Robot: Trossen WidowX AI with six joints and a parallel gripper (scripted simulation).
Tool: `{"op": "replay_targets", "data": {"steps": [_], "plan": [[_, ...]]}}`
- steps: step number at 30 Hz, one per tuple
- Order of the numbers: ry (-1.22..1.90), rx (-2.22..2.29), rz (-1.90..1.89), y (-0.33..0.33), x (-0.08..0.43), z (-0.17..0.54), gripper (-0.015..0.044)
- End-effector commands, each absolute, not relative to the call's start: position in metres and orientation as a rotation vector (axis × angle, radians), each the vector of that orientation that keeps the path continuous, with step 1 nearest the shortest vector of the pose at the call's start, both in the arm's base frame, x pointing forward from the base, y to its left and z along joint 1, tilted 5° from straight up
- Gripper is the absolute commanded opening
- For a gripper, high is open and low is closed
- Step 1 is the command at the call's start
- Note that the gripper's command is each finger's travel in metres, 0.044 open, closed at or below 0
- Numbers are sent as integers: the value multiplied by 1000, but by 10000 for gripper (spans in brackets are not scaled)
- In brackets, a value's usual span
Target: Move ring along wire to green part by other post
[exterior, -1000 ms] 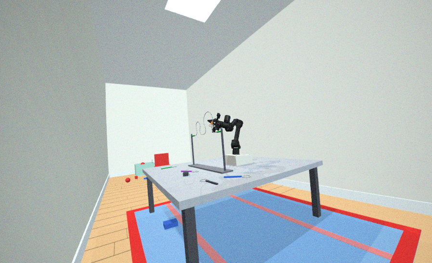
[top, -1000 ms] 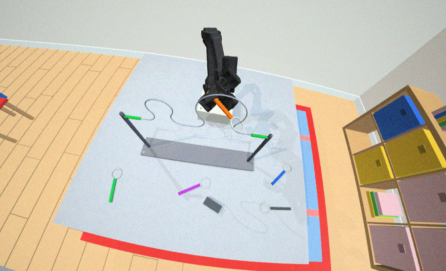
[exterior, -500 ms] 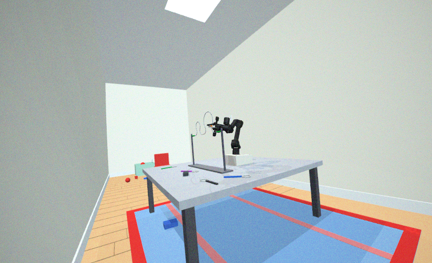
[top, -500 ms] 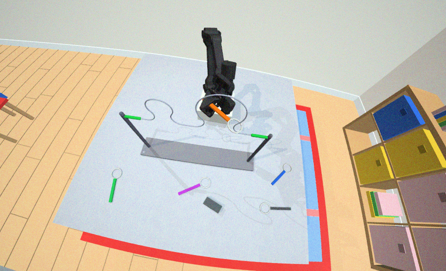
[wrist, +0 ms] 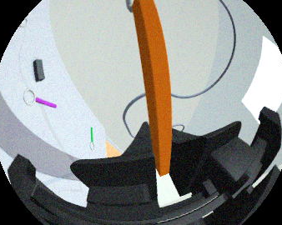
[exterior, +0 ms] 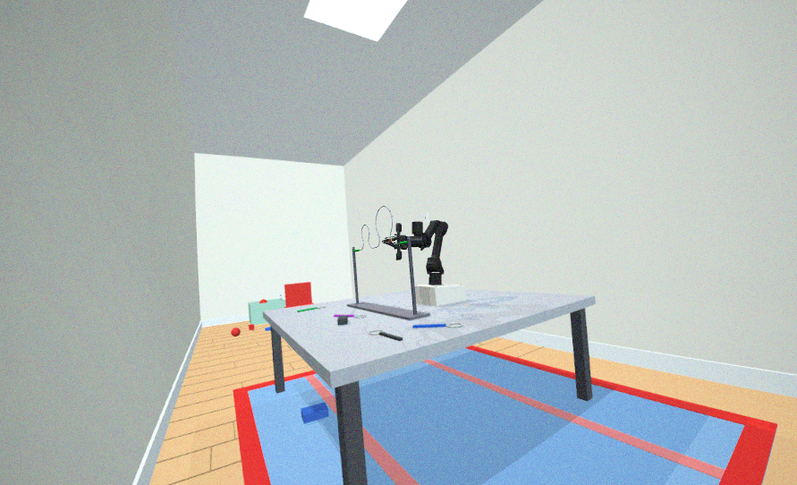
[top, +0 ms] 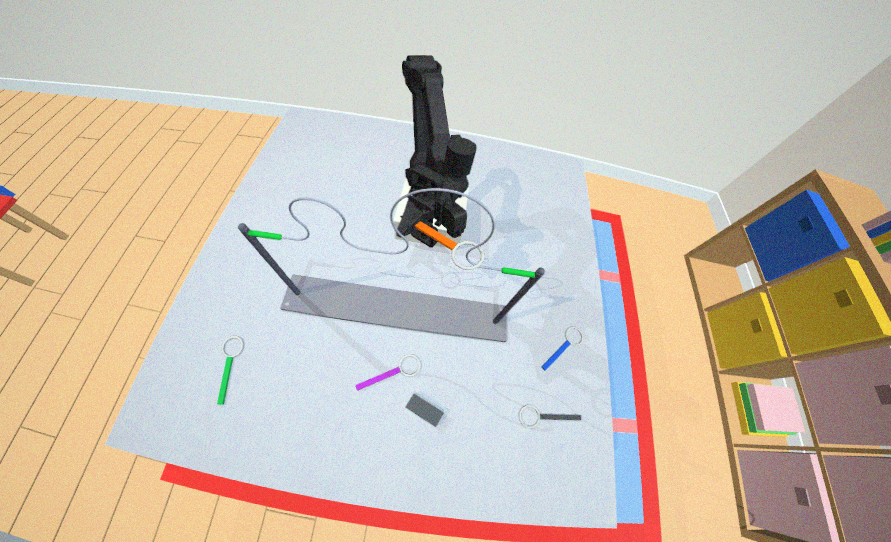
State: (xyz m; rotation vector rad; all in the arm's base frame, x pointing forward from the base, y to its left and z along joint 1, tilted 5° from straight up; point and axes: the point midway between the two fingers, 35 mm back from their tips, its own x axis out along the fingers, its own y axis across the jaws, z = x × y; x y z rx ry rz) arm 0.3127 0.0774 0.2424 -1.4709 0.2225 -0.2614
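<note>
My gripper (top: 424, 227) (wrist: 148, 124) is shut on the orange handle (top: 439, 237) (wrist: 155, 75) near its end, in front of the arm's base. The pale ring (top: 467, 268) at the handle's other end is around the lower right bend of the grey wire (top: 493, 225) (wrist: 234, 42), just left of the right green part (top: 519, 272). Whether the ring touches the wire is too small to tell. The wire's big loop passes around my fingers and handle in the top view. The left green part (top: 264, 234) is beside the left post (top: 270, 261); the right post (top: 518, 296) (exterior: 412, 276) stands opposite.
A grey base bar (top: 394, 308) joins the posts. On the table lie loose rings with green (top: 225, 380), purple (top: 378, 379), blue (top: 556, 355) and black (top: 560, 416) handles, and a dark block (top: 425, 410). The wire has a smaller S-bend left of the big loop.
</note>
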Motion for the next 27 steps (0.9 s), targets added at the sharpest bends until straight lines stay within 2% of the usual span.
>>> {"op": "replay_targets", "data": {"steps": [1, 27], "plan": [[256, -1370, -241, 79, 311, 227, -150], [346, -740, -53, 129, 306, 139, -150]]}}
